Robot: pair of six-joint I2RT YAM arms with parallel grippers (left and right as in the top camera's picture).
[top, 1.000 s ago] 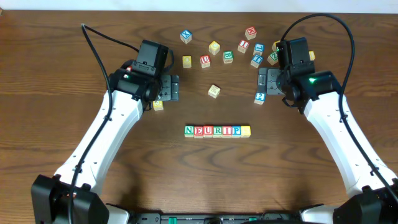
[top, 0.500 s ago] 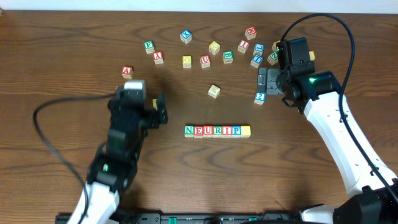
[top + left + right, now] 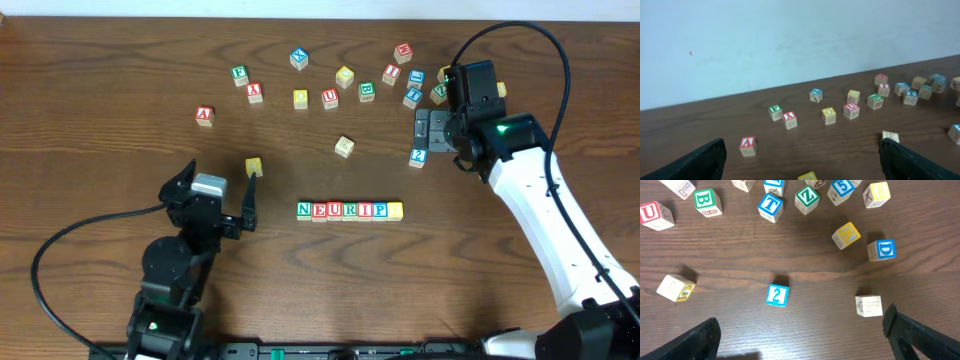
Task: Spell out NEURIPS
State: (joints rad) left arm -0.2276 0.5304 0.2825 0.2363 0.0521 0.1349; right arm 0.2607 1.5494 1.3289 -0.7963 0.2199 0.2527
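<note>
1. Left arm has pulled back to the near-left of the tabletop point(image 3: 90, 60); left fingers point(image 3: 249, 196) are spread wide and hold nothing.
2. Right fingers point(image 3: 422, 121) are also wide apart and empty, beside the spare cubes point(image 3: 366, 92) at back right.
3. NEURIPS row point(image 3: 349, 210) sits mid-tabletop with its cubes touching. N E U R I P are readable; the last cube is yellow, its letter too small to read.
4. Spelling looks done, with nothing obvious left.
</note>
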